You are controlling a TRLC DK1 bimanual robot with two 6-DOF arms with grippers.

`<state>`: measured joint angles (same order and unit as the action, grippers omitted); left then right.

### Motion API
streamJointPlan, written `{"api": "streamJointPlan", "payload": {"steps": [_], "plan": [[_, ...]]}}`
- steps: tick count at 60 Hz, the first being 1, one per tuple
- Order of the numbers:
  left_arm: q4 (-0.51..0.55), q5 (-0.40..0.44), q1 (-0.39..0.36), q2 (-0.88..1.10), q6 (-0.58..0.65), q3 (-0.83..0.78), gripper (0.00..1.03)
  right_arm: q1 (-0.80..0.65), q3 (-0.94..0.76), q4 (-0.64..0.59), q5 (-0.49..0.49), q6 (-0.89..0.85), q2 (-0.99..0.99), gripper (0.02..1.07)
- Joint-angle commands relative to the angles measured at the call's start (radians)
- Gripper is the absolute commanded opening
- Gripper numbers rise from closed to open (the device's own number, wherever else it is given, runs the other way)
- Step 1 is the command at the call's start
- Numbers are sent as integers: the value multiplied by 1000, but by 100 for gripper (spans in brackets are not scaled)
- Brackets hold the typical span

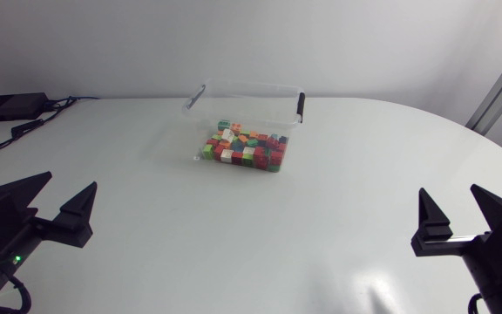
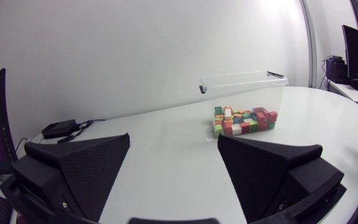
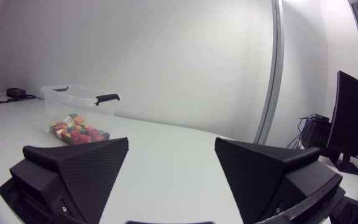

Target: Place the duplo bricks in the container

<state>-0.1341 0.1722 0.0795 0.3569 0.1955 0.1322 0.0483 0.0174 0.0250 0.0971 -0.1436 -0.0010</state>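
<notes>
Both pincers, left (image 1: 70, 181) and right (image 1: 449, 189), gape wide, empty. Bricks (image 1: 244, 148) fill the container (image 1: 251, 85), upper centre; none visible on the worktop (image 1: 260, 235), so seemingly done.

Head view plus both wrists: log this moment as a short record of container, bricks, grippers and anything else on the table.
container: clear, black handles, upright, far middle of the white table
bricks: many, mixed colours, all inside the container
loose bricks: none visible on the table
left gripper: open, empty, near side, apart from the container
right gripper: open, empty, near side, apart from the container
other: black box with cables, far left corner
</notes>
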Motion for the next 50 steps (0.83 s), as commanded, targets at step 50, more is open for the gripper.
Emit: {"api": "streamJointPlan", "payload": {"steps": [50], "plan": [[134, -172, -80, -357, -196, -132, 98, -48, -17, -25, -97, 144, 1, 102]]}}
